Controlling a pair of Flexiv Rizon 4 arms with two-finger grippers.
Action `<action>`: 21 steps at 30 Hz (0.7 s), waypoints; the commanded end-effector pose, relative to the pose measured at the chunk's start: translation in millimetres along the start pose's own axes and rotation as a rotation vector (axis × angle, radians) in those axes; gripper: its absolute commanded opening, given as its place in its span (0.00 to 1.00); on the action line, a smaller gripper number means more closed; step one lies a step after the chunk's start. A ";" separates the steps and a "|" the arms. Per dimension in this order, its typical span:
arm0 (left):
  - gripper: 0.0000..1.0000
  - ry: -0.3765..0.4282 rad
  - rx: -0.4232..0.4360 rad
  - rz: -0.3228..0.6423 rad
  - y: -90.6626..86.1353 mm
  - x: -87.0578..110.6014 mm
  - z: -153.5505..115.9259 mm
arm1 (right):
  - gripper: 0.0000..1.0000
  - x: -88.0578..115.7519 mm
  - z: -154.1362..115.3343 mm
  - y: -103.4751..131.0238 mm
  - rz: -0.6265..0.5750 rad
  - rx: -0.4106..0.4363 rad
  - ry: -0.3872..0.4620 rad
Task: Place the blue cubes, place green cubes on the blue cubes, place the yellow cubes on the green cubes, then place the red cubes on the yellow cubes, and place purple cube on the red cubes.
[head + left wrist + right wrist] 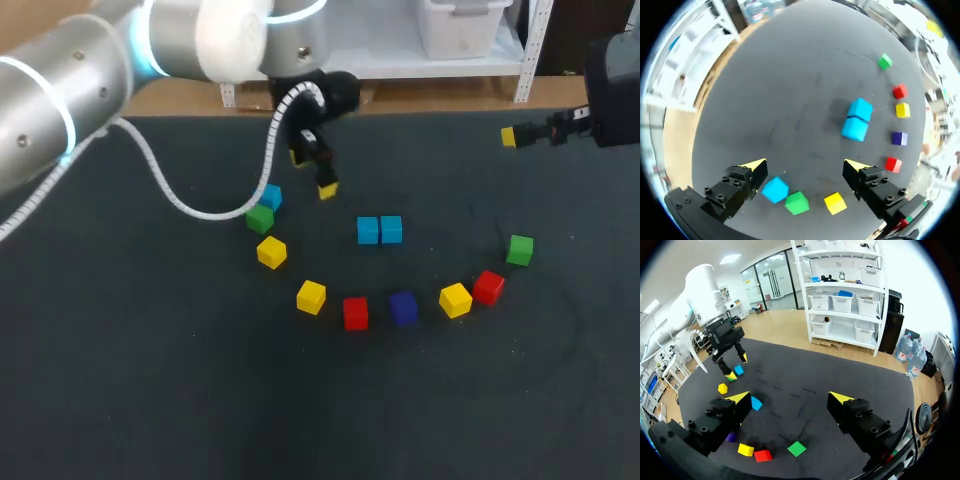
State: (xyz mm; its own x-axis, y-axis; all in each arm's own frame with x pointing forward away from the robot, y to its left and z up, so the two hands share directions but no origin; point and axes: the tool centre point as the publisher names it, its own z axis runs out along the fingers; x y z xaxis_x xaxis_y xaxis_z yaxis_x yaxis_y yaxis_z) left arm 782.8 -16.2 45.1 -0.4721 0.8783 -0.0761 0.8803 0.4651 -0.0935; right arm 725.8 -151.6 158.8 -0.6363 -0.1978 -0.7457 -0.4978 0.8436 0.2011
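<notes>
Left gripper (807,167) and right gripper (790,397) are gaping empty; two blue cubes (855,129) are sitting paired ahead of the left gripper; upper layers are remaining.

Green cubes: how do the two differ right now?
The left green cube sits close beside a light blue cube; the right green cube stands alone. The left green cube lies near the left gripper, the right green cube at the row's far right end. Both rest on the table, unstacked.
</notes>
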 end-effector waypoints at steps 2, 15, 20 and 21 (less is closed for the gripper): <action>1.00 -0.065 -0.022 -0.110 15.3 16.2 -5.6 | 1.00 0.4 -1.0 1.6 0.000 0.007 0.000; 1.00 -0.082 -0.050 -0.319 45.1 30.2 1.0 | 1.00 0.4 -1.0 1.6 0.000 0.007 0.000; 1.00 -0.052 -0.062 -0.382 54.7 32.2 8.5 | 1.00 0.4 -1.0 1.6 0.000 0.007 0.000; 1.00 -0.048 -0.065 -0.388 54.5 32.1 9.1 | 1.00 0.4 -1.0 1.6 0.000 0.007 0.000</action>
State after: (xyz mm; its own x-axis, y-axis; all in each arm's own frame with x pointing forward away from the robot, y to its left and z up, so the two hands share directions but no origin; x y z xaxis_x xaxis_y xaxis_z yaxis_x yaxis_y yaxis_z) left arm 813.8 39.2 30.4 -0.7681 0.6325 -0.1002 0.6394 0.7660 -0.0659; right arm 725.8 -151.6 158.8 -0.6363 -0.1978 -0.7457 -0.4978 0.8437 0.2010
